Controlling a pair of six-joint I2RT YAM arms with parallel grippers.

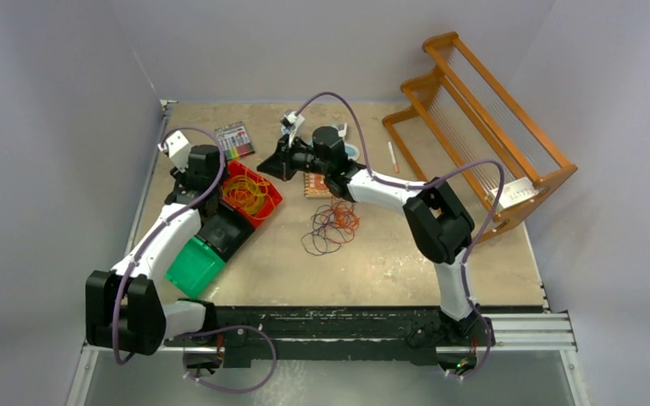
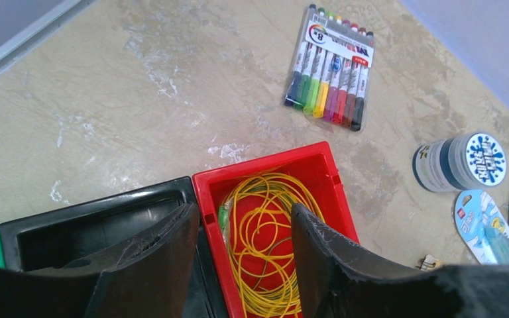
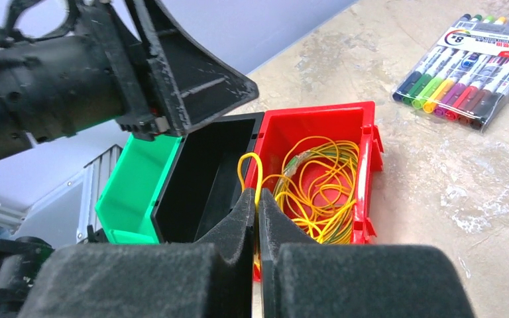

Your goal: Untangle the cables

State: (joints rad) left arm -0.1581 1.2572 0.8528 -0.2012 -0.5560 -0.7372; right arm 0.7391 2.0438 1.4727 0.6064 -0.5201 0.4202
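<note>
A bundle of yellow cables point(image 2: 265, 232) lies coiled in a red bin point(image 2: 265, 162). My left gripper point(image 2: 243, 211) hangs open over that bin, its fingers point(image 2: 318, 252) either side of the coil and holding nothing. My right gripper point(image 3: 257, 195) is shut on one yellow strand, which rises in a loop point(image 3: 248, 165) out of the red bin point(image 3: 318, 116). From above, the right gripper point(image 1: 262, 162) reaches left towards the red bin point(image 1: 275, 199), with the left gripper point(image 1: 213, 184) beside it. A loose tangle of purple and orange cables point(image 1: 332, 227) lies on the table.
A black bin point(image 1: 228, 233) and a green bin point(image 1: 193, 266) adjoin the red one. A marker pack point(image 1: 234, 139) lies behind them, and a small jar point(image 2: 460, 161) to its right. A wooden rack point(image 1: 482, 127) stands at the back right. A pen point(image 1: 393, 156) lies near it.
</note>
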